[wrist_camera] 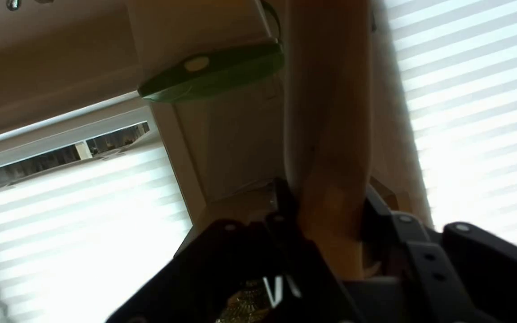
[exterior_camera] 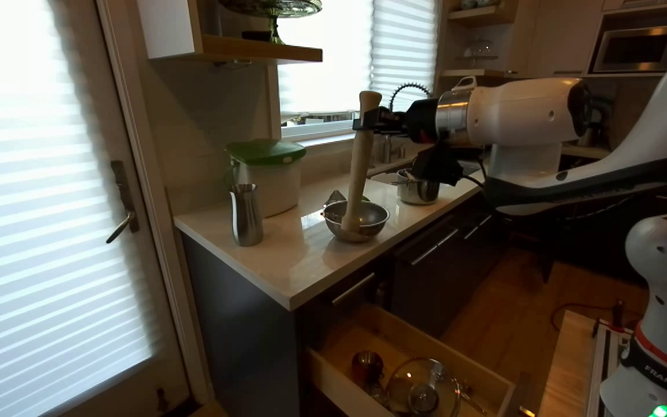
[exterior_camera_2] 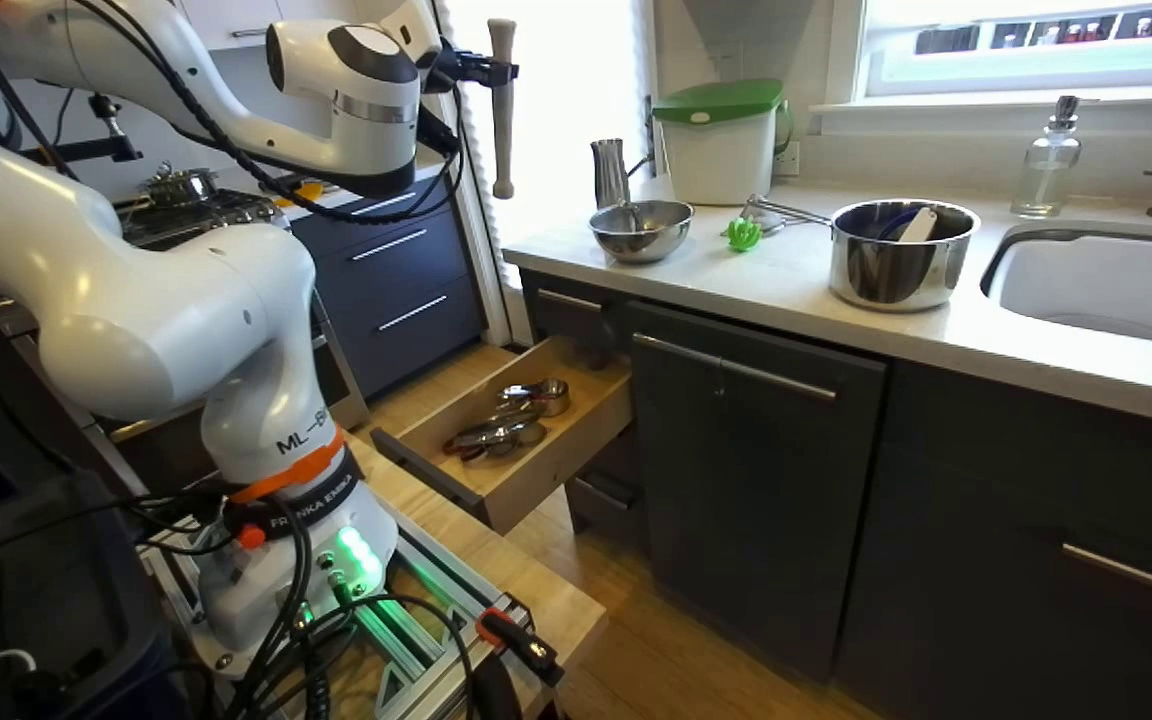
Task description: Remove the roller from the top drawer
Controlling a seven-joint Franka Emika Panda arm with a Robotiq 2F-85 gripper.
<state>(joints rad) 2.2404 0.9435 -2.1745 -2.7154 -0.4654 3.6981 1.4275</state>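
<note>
The roller is a long pale tan wooden rod; it shows in both exterior views (exterior_camera: 359, 168) (exterior_camera_2: 503, 130) and fills the middle of the wrist view (wrist_camera: 330, 112). My gripper (exterior_camera: 366, 120) (exterior_camera_2: 504, 72) is shut on it near its upper end, one finger on each side in the wrist view (wrist_camera: 326, 211). The roller hangs nearly upright in the air, higher than the counter. The drawer (exterior_camera: 333, 379) (exterior_camera_2: 546, 485) stands pulled out below, pale wood inside with a dark front. It holds metal cups, a glass lid and utensils. The roller is apart from it.
A steel bowl (exterior_camera: 356, 236) (exterior_camera_2: 641, 240) stands on the white counter (exterior_camera: 287, 255). Also there are a tall steel cup (exterior_camera: 246, 217), a green-lidded bin (exterior_camera: 270, 179), a steel pot (exterior_camera_2: 901, 265) and a green whisk-like tool (exterior_camera_2: 742, 234). A wall shelf (exterior_camera: 258, 51) juts out above.
</note>
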